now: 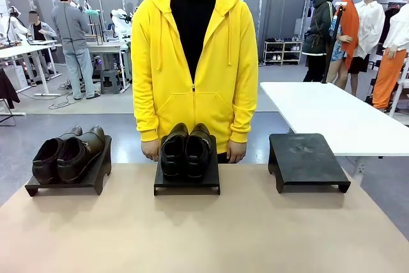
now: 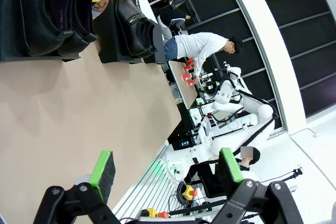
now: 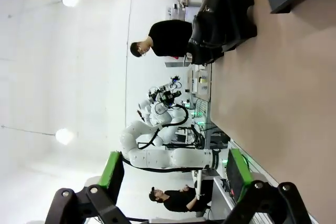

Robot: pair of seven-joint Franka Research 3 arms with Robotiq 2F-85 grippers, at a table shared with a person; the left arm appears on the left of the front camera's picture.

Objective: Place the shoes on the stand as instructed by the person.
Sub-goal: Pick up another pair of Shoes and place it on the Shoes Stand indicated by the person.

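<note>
Left end effector point(image 2: 165, 174) spread, right end effector point(image 3: 176, 174) spread, shoes point(image 1: 186, 150) well beyond both

No readable text — nothing I can make out.
I find no readable label, brand, number or sign on the shoes point(image 1: 185, 148), on the stands point(image 1: 308, 158) or on the person's hoodie point(image 1: 192, 62) — any print on the gear at the tables far off, seen from my wrists, is too small and blurred to read.
</note>
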